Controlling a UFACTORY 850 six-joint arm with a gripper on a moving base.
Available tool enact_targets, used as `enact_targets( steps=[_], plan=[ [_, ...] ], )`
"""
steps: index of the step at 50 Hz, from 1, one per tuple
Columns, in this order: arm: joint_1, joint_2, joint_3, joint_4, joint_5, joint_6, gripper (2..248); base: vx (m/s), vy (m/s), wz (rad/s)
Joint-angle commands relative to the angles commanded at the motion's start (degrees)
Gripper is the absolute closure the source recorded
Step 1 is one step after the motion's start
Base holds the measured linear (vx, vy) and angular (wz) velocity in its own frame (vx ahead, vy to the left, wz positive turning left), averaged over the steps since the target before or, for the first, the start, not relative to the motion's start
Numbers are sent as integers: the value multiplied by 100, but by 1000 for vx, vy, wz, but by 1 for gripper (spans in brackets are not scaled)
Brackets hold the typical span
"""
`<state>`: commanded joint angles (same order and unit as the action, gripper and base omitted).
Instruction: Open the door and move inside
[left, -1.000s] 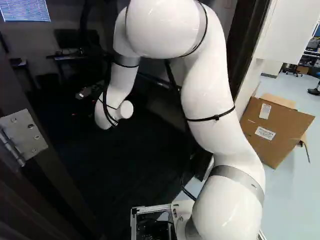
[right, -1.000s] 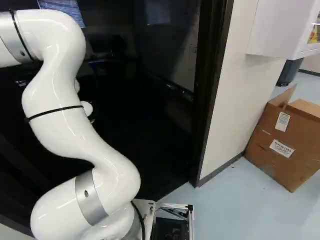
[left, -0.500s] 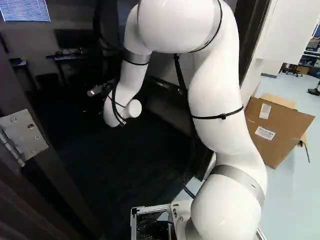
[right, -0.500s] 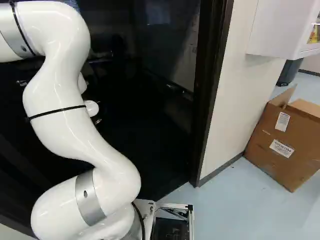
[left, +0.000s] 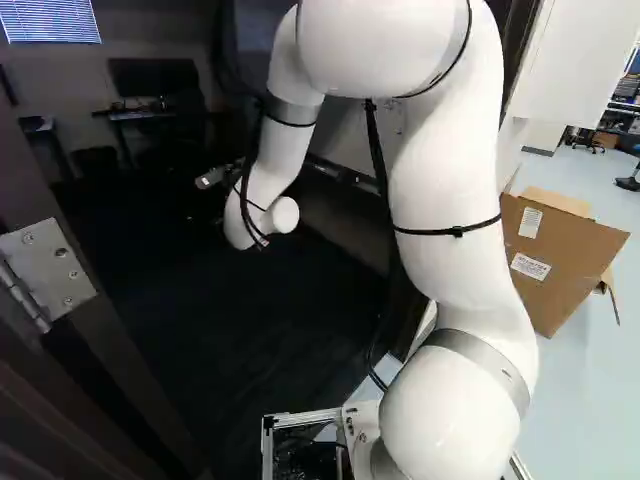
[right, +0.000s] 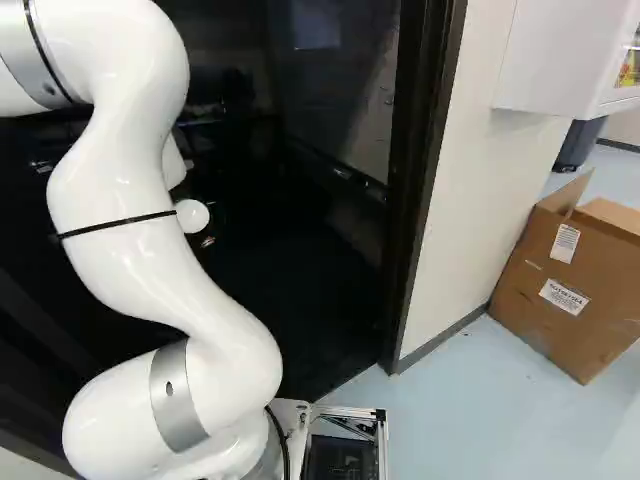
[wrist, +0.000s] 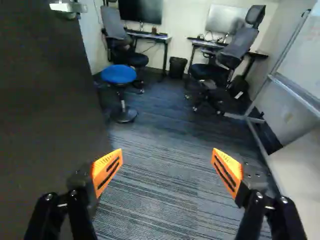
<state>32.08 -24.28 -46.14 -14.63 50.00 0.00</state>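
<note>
Supporting surfaces and their loads, with twelve o'clock straight ahead. Dark striped carpet (wrist: 160, 170) bears a blue-seated stool (wrist: 119, 75) at eleven o'clock; an office chair (wrist: 120, 40) just beyond it; a black bin (wrist: 177, 67) at twelve, between two desks; and a second office chair (wrist: 235, 51) at one. The eleven-o'clock desk (wrist: 162, 38) carries a dark monitor (wrist: 141, 10); the one-o'clock desk (wrist: 204, 44), a pale-screened monitor (wrist: 224, 18). Smooth pale floor (right: 480, 410) bears an open cardboard box (right: 565, 285) at two o'clock from the mobile base (right: 384, 440).
</note>
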Motion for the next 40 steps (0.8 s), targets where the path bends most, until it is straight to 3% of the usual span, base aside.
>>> enact_targets(
  steps=[40],
  plan=[
    [-658,367,465,158,0,0,3,0,0,0]
  ],
)
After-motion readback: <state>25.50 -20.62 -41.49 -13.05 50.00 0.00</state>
